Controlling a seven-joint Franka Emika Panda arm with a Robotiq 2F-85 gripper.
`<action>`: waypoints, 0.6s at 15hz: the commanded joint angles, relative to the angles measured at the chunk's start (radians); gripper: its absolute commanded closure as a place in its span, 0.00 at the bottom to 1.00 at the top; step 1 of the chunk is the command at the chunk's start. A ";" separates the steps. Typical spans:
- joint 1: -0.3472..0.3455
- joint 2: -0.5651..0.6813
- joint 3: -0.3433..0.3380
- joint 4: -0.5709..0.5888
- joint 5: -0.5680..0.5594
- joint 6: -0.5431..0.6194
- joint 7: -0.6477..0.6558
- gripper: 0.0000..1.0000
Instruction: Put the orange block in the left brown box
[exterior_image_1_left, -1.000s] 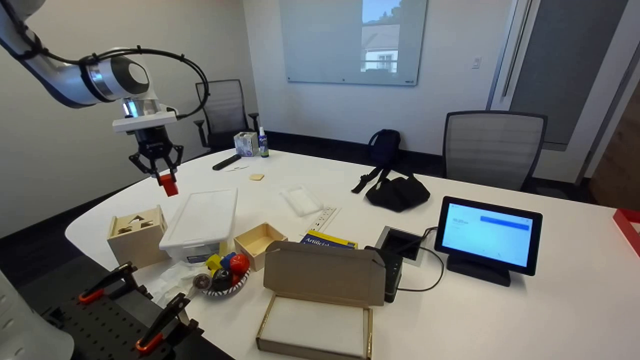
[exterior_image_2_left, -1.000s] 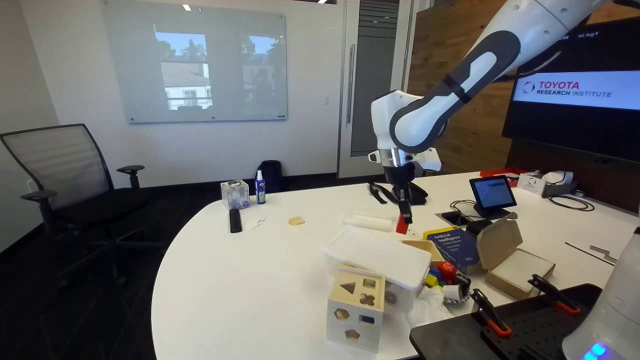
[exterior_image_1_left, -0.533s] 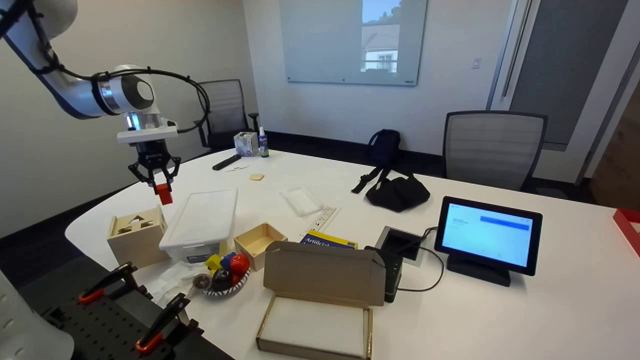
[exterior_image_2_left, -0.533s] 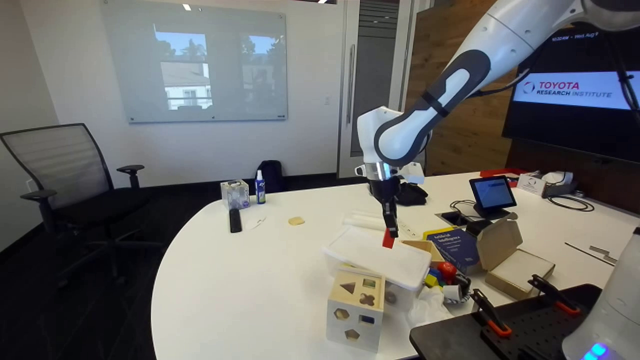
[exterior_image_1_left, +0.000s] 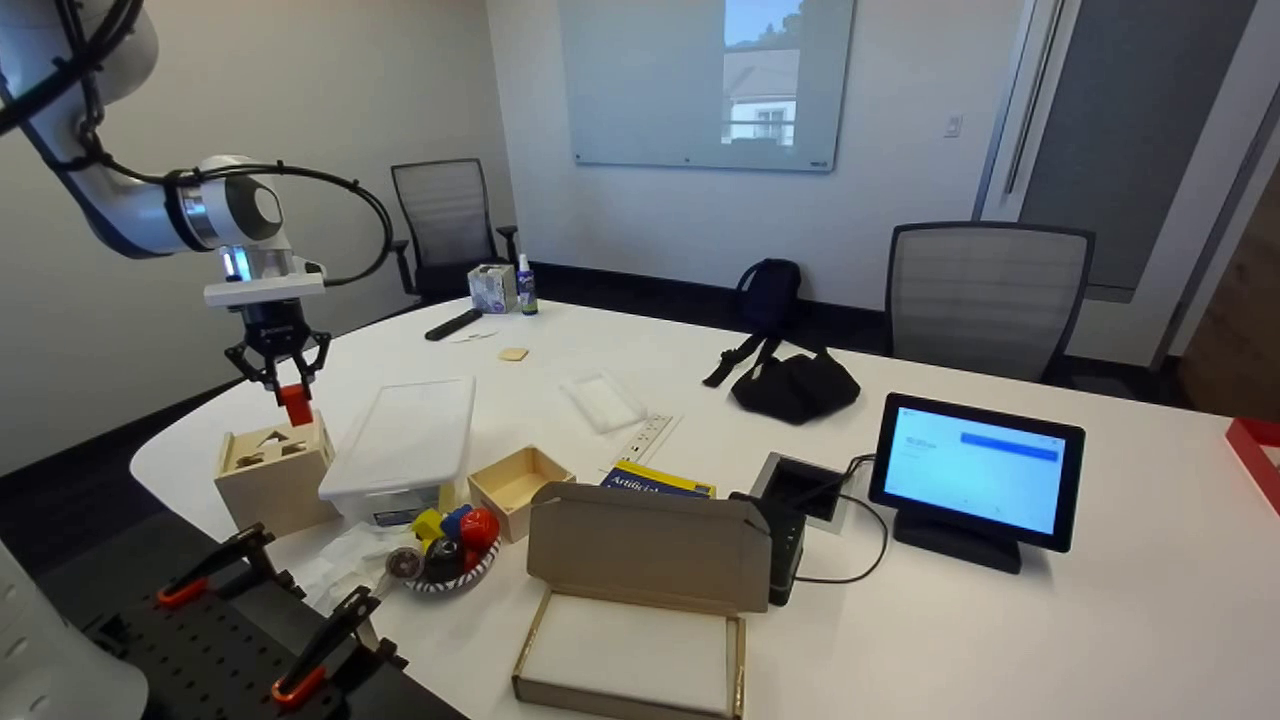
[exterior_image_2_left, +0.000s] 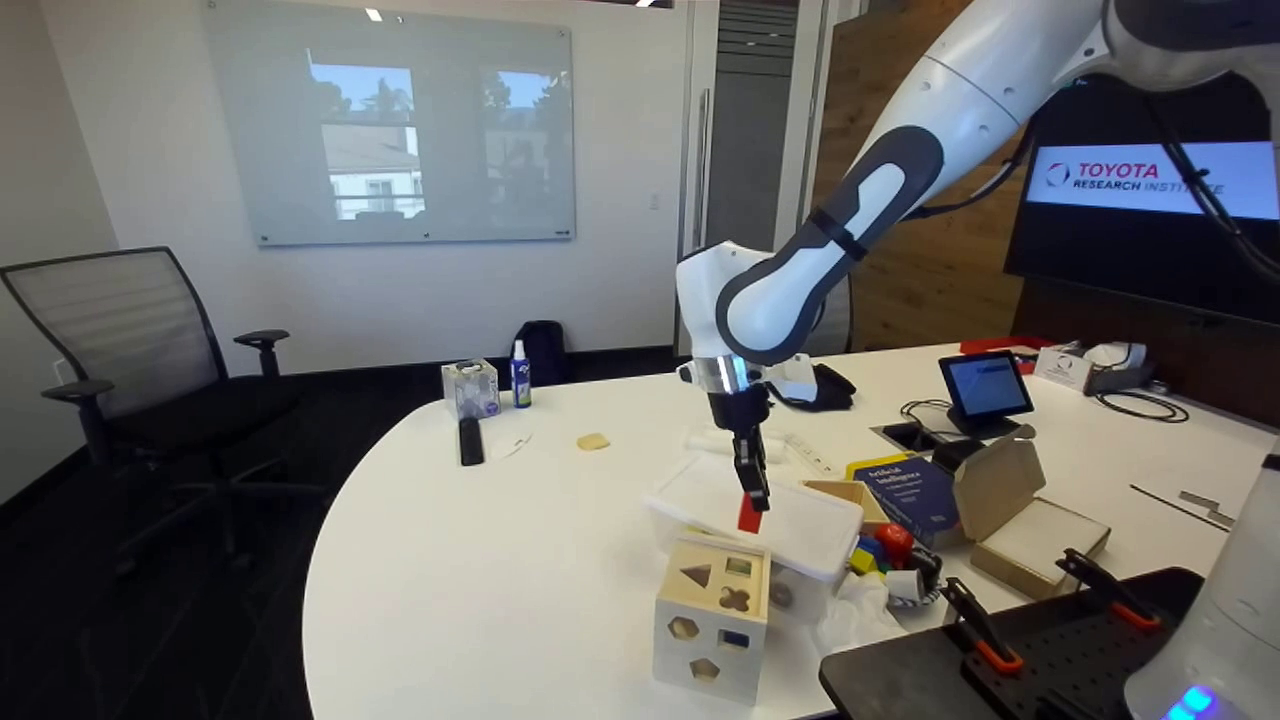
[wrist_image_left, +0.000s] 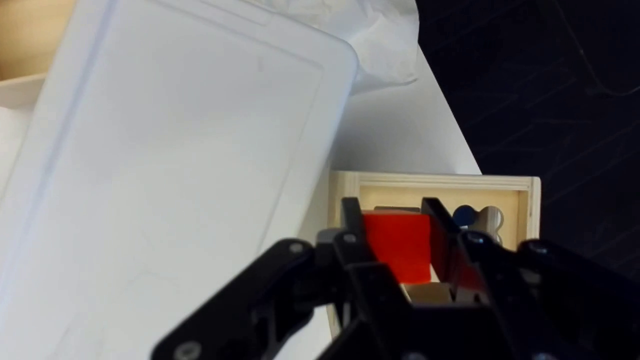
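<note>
The orange-red block (exterior_image_1_left: 296, 404) is held between the fingertips of my gripper (exterior_image_2_left: 756, 497). The block also shows in an exterior view (exterior_image_2_left: 749, 516) and in the wrist view (wrist_image_left: 402, 245). The left brown box is the light tan wooden cube (exterior_image_1_left: 278, 487) with shaped holes in its top and sides. It also shows in an exterior view (exterior_image_2_left: 708, 640). In the wrist view, its top rim (wrist_image_left: 440, 181) frames the block, and the fingers hide part of its top. My gripper is shut on the block, apart from and above the box, towards the side by the lidded bin.
A white lidded plastic bin (exterior_image_1_left: 408, 432) stands right beside the box. Beyond it are an open wooden tray (exterior_image_1_left: 512, 490), a bowl of coloured pieces (exterior_image_1_left: 462, 578) and a cardboard box with its flap up (exterior_image_1_left: 640, 650). Clamps (exterior_image_1_left: 330, 650) stand near the robot base.
My gripper has moved down with the block still in it. It has come from beyond the lidded bin to over the wooden cube's edge. The boxes have not moved.
</note>
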 joint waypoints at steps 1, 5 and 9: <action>0.032 0.026 0.001 0.014 -0.018 0.021 0.068 0.92; 0.051 0.044 -0.002 0.014 -0.026 0.032 0.093 0.92; 0.063 0.067 -0.006 0.013 -0.033 0.031 0.114 0.92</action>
